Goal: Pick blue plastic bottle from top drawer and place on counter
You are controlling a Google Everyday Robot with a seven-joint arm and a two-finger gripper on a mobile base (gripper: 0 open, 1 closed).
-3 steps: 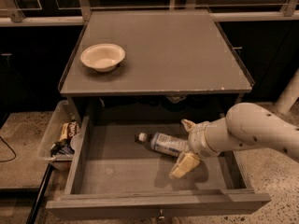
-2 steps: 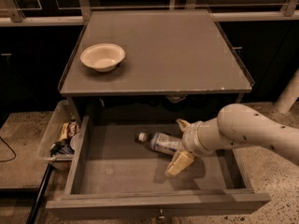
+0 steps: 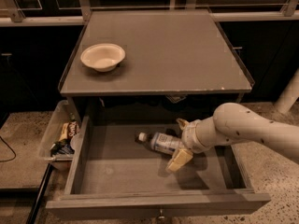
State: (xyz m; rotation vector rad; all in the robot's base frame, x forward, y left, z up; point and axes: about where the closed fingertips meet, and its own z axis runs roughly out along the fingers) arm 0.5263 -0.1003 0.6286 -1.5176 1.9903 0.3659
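The top drawer (image 3: 117, 171) is pulled out below the counter (image 3: 163, 50). The blue plastic bottle (image 3: 160, 141) lies on its side on the drawer floor, white cap pointing left. My gripper (image 3: 179, 142) reaches in from the right at the bottle's base end. It is open. One tan finger (image 3: 181, 123) is behind the bottle and the other finger (image 3: 178, 160) is in front of it. The bottle's base sits between them, and I cannot tell if they touch it.
A white bowl (image 3: 103, 56) sits on the counter's left side. A clear bin of snack packets (image 3: 60, 136) stands left of the drawer. A white post (image 3: 287, 94) rises at the right. Dark cabinets and a rail run behind.
My gripper has slid a little left, further over the bottle's base, and the front finger has come slightly closer to the bottle. The bottle has not moved.
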